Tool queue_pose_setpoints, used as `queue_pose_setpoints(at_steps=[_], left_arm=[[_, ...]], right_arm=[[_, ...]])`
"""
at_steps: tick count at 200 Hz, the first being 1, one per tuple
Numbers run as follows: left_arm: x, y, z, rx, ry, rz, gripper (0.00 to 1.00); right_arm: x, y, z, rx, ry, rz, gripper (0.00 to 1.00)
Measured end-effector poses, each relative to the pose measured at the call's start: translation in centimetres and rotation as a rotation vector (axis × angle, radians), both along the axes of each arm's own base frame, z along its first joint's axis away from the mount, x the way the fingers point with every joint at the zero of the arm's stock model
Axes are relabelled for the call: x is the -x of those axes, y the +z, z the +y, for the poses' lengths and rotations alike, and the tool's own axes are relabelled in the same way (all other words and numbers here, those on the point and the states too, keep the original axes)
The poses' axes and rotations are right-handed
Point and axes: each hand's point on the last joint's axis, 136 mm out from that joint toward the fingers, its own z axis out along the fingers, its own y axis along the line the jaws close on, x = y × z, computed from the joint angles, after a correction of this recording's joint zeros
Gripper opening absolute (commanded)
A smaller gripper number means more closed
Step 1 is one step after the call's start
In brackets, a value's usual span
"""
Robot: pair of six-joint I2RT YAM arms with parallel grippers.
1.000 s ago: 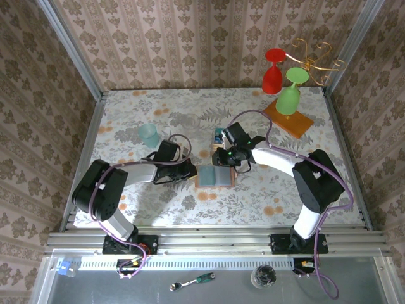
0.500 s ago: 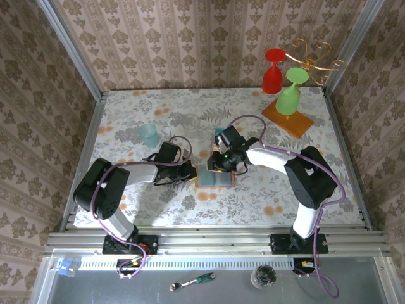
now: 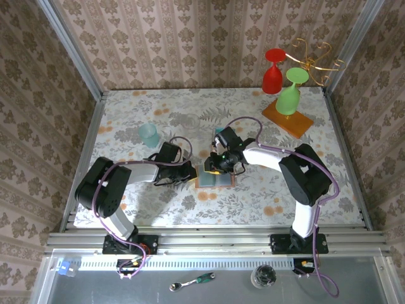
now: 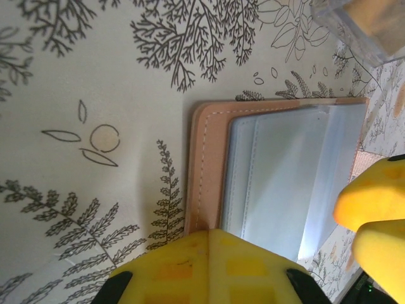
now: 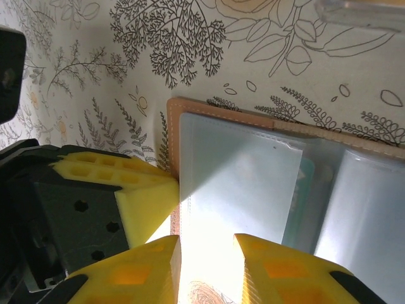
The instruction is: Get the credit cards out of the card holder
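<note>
The card holder (image 3: 219, 179) lies open on the floral table, tan rim around grey-blue pocket panels (image 4: 285, 171). My left gripper (image 3: 192, 172) is shut, and its yellow tip (image 4: 221, 237) presses on the holder's left edge. My right gripper (image 3: 213, 166) hovers low over the left pocket panel (image 5: 240, 164). It (image 5: 207, 244) is open, with a narrow gap and nothing between the fingers. The edge of a blue-teal credit card (image 5: 306, 183) shows inside the pocket fold. Whether an orange-tan card sits in the holder I cannot tell.
A pale teal cup (image 3: 149, 135) stands behind the left arm. At the back right an orange wooden slab (image 3: 288, 117) carries a rack with a red goblet (image 3: 273, 73) and a green goblet (image 3: 291, 92). A clear-rimmed flat thing (image 4: 357, 25) lies just beyond the holder.
My right gripper has slid left across the holder toward the left gripper, and its jaws have parted a little. The left gripper stayed pressed on the holder's edge.
</note>
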Motion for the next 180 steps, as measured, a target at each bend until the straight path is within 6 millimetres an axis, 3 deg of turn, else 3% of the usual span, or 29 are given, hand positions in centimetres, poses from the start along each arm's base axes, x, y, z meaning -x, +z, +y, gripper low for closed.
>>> queue_pose_setpoints(at_steps=[180], left_arm=[[0.0, 0.0, 0.0, -0.006, -0.01, 0.004, 0.05]], right_arm=[[0.7, -1.8, 0.2, 0.036, 0.009, 0.037, 0.33]])
